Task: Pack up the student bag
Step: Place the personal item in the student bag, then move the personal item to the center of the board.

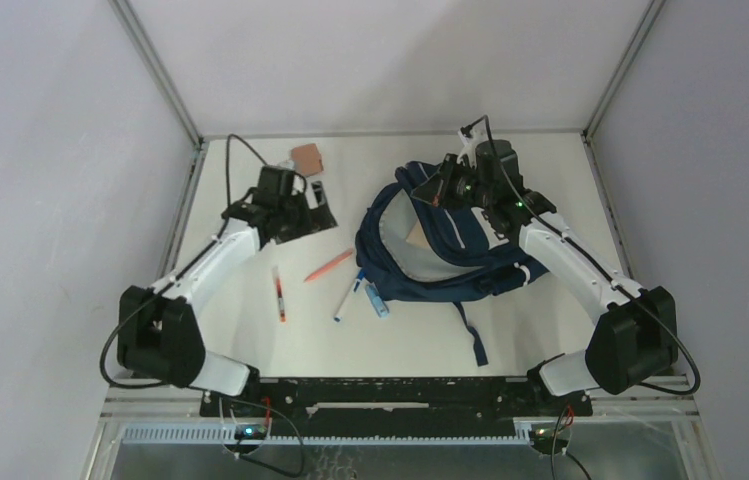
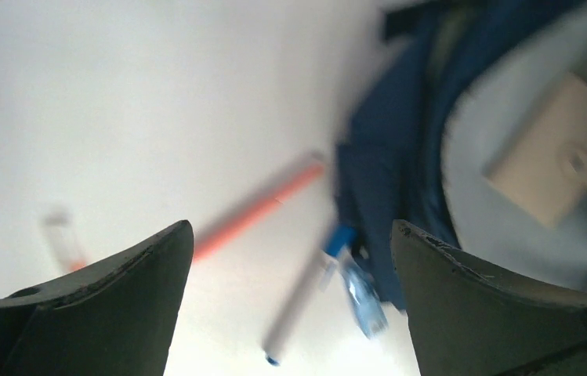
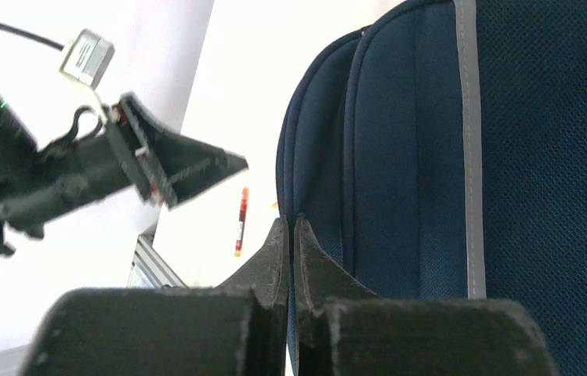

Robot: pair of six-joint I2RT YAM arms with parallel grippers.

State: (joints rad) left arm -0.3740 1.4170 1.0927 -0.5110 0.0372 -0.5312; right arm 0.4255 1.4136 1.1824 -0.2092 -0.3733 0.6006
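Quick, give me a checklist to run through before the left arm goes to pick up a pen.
1. Left gripper open and empty: ok.
2. Right gripper shut at the student bag edge: ok; fabric pinched: cannot tell.
3. Bag mouth open: ok.
4. Orange pen lying free on the table: ok.
5. Blue-capped pen packed: not ok, it lies beside the bag.

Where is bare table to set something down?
Bare: the white table's near edge, short of the orange pen and red-black marker, and its far edge behind the navy-blue fabric backpack. Crowded: around those pens, beside the bag.
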